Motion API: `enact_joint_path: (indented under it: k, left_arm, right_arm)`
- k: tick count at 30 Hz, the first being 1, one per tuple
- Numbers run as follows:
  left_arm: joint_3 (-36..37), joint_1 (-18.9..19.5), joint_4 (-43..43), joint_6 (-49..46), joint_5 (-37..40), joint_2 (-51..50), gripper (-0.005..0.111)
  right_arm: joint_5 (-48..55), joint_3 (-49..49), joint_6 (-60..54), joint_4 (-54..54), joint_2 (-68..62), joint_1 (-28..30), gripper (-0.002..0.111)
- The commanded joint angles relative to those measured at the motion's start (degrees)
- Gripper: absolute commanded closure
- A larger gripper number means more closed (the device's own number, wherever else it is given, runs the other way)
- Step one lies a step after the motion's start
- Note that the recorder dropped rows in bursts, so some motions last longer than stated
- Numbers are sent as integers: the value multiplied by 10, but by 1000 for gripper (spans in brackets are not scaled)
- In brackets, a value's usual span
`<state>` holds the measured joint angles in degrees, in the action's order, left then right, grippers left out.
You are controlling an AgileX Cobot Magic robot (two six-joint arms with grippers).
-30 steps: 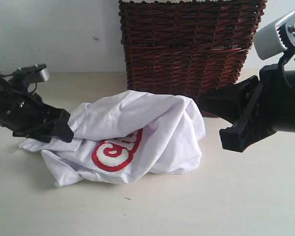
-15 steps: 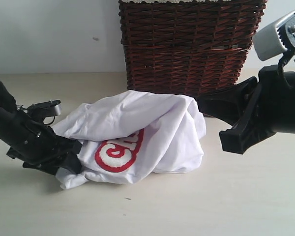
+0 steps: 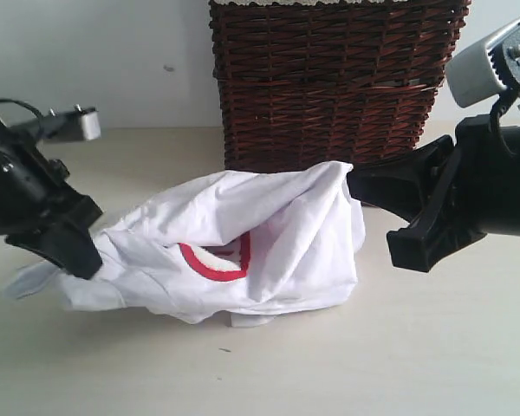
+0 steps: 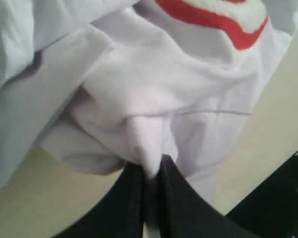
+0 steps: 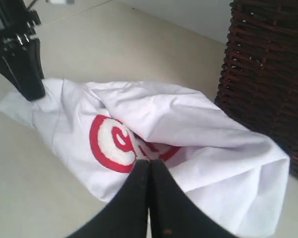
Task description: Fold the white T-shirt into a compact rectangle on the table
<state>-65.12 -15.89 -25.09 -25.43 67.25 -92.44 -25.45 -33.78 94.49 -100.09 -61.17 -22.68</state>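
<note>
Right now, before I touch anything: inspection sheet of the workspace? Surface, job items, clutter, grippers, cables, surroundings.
Surface: table, pale cream, one dark speck near the front.
Job's things: white T-shirt, crumpled in a heap, not folded; red-outlined lettering partly tucked into a fold.
Clutter: wicker basket, dark brown, right behind the shirt; contact cannot be told.
Grippers: left gripper shut on a pinch of the shirt's edge; right gripper shut, nothing seen between its fingers, above the shirt.
Cables: thin dark cable on the left arm, clear of the shirt.
Surroundings: plain pale wall.
</note>
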Motion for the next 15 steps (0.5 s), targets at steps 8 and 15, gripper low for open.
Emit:
enact_joint_path:
  k: [8,15]
  left_arm:
    - [-6,-1,-69,23,27,220,100]
    - [44,-26,-129,-16,27,268,52]
  right_arm:
    - [-3,3,0,1,3,0,108]
    - [-3,3,0,1,3,0,108]
